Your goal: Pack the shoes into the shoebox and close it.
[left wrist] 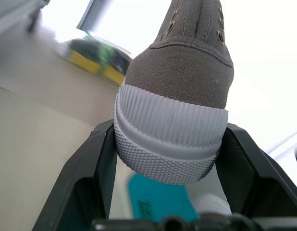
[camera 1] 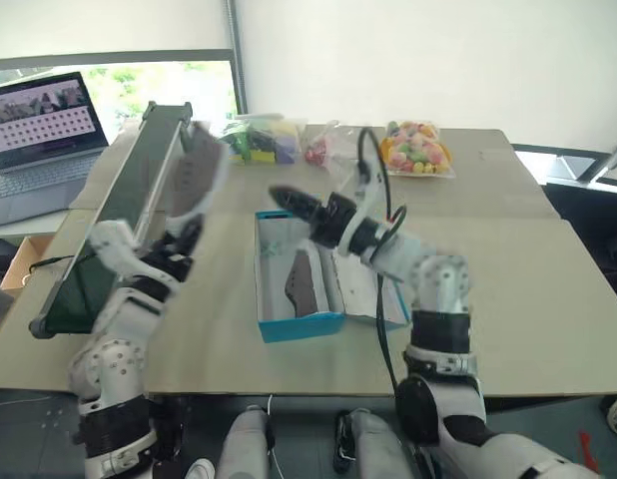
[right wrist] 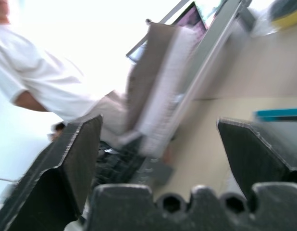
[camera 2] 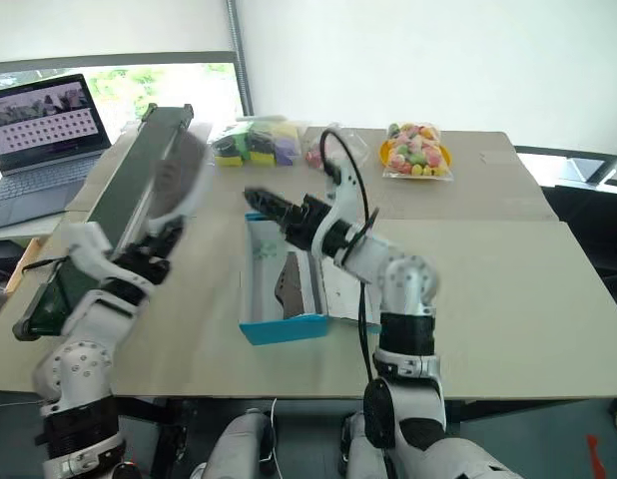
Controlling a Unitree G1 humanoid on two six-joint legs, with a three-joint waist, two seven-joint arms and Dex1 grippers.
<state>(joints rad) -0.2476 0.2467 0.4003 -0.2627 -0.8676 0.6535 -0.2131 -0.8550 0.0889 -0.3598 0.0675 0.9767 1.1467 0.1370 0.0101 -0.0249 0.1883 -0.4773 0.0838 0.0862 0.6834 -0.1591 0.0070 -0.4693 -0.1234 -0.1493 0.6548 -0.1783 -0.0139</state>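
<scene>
My left gripper [camera 1: 186,232] is shut on the toe of one grey-brown shoe [camera 1: 195,172], holding it up in the air to the left of the shoebox. In the left wrist view its black fingers [left wrist: 93,163] press against the white ribbed sole. The bright blue shoebox [camera 1: 289,326] lies open at the table's middle, and the other shoe [camera 1: 305,280] sits inside it. My right gripper [camera 1: 292,204] hovers open over the box's far end, pointing toward the raised shoe, with nothing between its fingers [right wrist: 76,154].
A long green conveyor belt in a grey frame stands along the table's left side, close behind the raised shoe. A laptop [camera 1: 44,135] stands far left. Bags of colourful items [camera 1: 418,148] lie at the back. A person in a white shirt [right wrist: 23,82] stands beyond the conveyor belt.
</scene>
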